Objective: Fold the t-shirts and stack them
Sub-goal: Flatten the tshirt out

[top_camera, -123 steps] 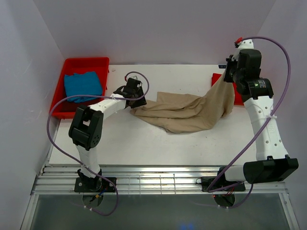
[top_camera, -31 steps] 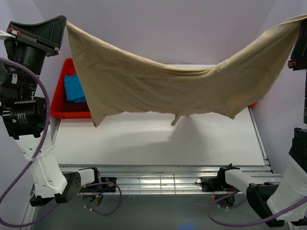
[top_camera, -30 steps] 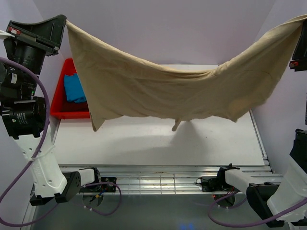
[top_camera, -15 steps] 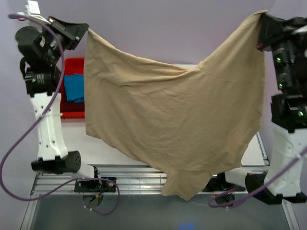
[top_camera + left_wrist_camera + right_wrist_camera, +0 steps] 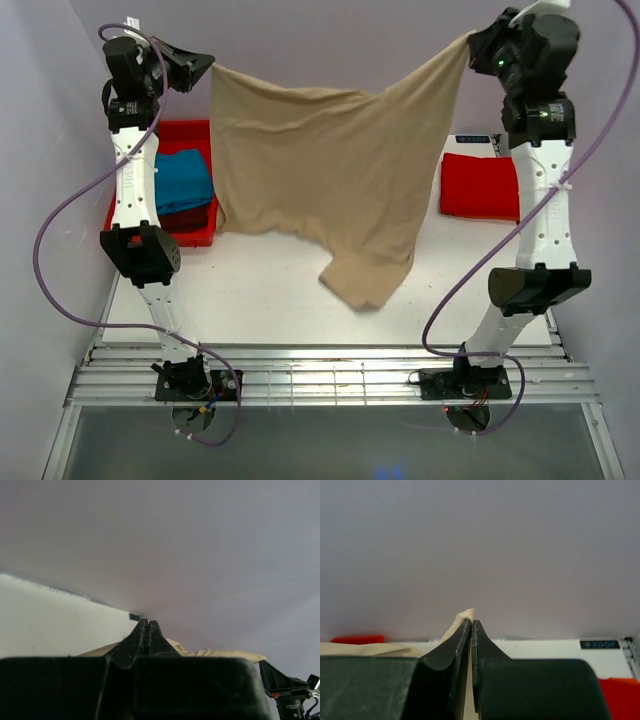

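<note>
At left, the tan t-shirt (image 5: 330,170) partly hides the red tray (image 5: 185,234).

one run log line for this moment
step: tan t-shirt held up spread | left jaws: shut on top corner | right jaws: shut on other corner | lower end: on table

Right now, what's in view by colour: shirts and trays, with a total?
Rigid red plastic tray: 1
Blue cloth t-shirt, lying in that tray: 1
Bright red cloth t-shirt, folded: 1
Tan-beige cloth t-shirt, held up in the air: 1
Dark red cloth, under the blue t-shirt: 1
Total: 5
</note>
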`<move>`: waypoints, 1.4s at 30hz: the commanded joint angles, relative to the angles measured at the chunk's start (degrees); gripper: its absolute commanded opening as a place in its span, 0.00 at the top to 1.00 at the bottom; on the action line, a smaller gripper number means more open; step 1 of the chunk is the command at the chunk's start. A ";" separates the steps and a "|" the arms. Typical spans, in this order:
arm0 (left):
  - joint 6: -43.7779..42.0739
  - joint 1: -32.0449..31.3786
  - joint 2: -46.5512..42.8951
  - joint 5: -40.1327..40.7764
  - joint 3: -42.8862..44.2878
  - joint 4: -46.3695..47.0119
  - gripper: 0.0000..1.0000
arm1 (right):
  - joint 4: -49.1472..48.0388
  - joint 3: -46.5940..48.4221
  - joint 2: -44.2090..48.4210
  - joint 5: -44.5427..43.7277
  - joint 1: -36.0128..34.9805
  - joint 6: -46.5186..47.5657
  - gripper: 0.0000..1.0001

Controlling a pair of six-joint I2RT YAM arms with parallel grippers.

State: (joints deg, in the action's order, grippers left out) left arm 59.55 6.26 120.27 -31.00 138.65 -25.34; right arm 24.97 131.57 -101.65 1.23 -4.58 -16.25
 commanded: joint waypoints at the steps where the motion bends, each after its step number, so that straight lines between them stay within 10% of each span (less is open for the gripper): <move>1: 9.96 1.82 -6.10 -4.23 2.24 15.48 1.00 | -11.60 5.48 8.12 0.34 3.87 -1.68 0.92; 8: 4.46 1.91 -12.23 -7.58 -6.87 19.89 1.00 | -18.91 -8.49 18.84 2.36 5.99 1.40 0.92; 21: -19.63 1.47 -30.35 -10.75 -65.33 14.56 1.00 | -12.59 -64.82 29.14 6.32 5.99 1.40 0.92; 30: -35.37 -0.63 -33.42 -2.94 -80.28 -4.00 1.00 | 3.93 -69.52 31.15 7.56 4.67 -0.63 0.92; 42: -36.26 -0.99 -50.13 16.50 -88.21 -16.92 1.00 | 28.72 -60.90 39.41 1.40 -2.54 -0.36 0.92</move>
State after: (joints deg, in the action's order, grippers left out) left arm 24.73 5.23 72.73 -21.21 49.30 -37.89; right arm 44.27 68.75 -64.71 4.64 -5.98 -16.12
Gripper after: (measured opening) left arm 0.020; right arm 0.080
